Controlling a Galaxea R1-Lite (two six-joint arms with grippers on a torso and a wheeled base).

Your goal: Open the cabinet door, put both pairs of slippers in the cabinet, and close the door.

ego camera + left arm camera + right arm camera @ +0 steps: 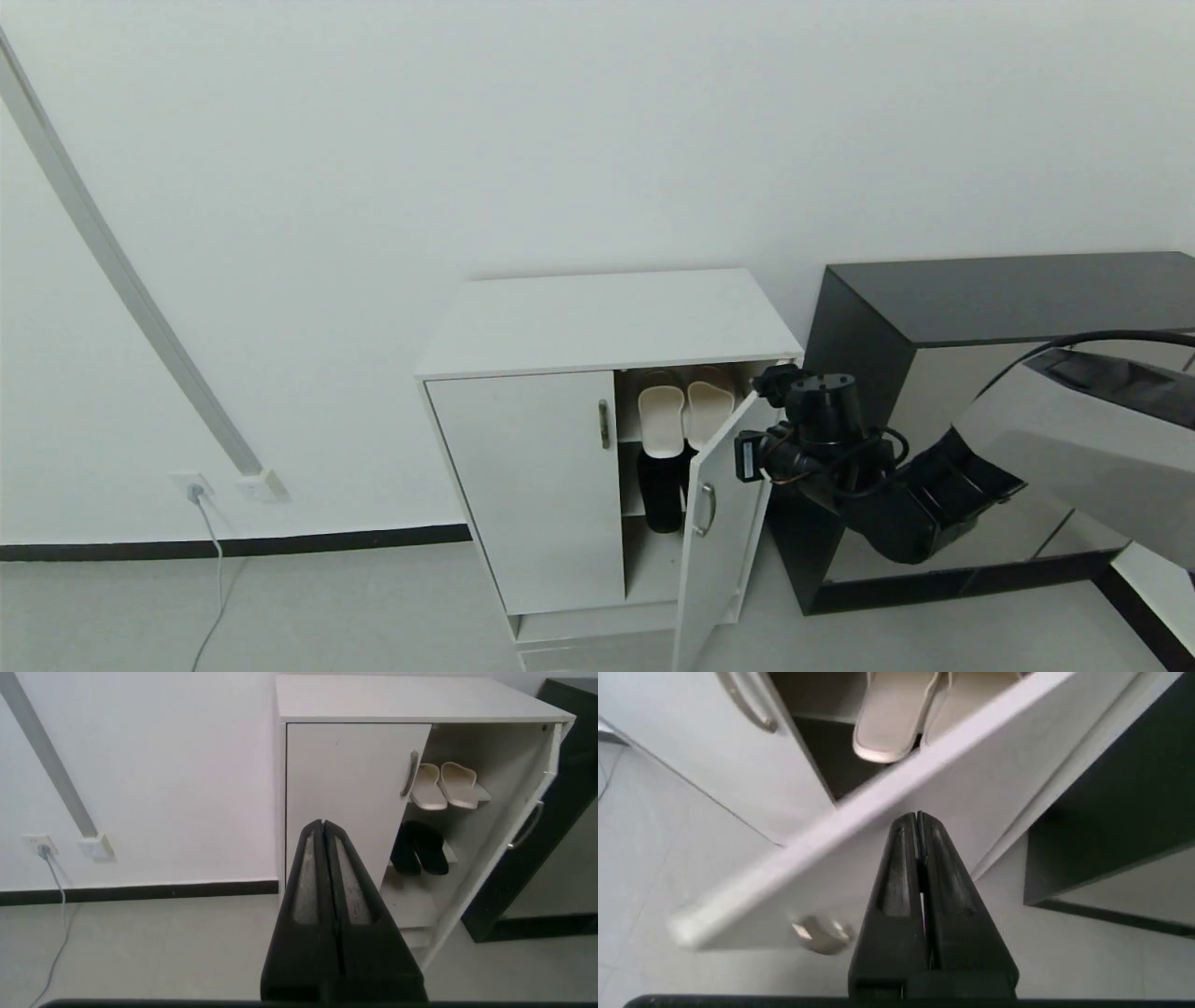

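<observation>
The white, box-shaped board cabinet (597,322) stands against the far wall, and its right door (724,523) hangs half open toward the near side. Inside, the pair of cream slippers (686,415) lies on the upper shelf and the pair of black slippers (661,490) on the shelf below.

The right gripper (920,821) is clenched on nothing, at the outer face of the door near its top hinge corner (contact I cannot confirm). The left gripper (323,831) is also clenched and empty, well apart at the near left.

The door seems a light, stiff panel that should swing easily. A push on its outer face beside the curved metal handle (707,509), far from the hinges, should need the least force.
</observation>
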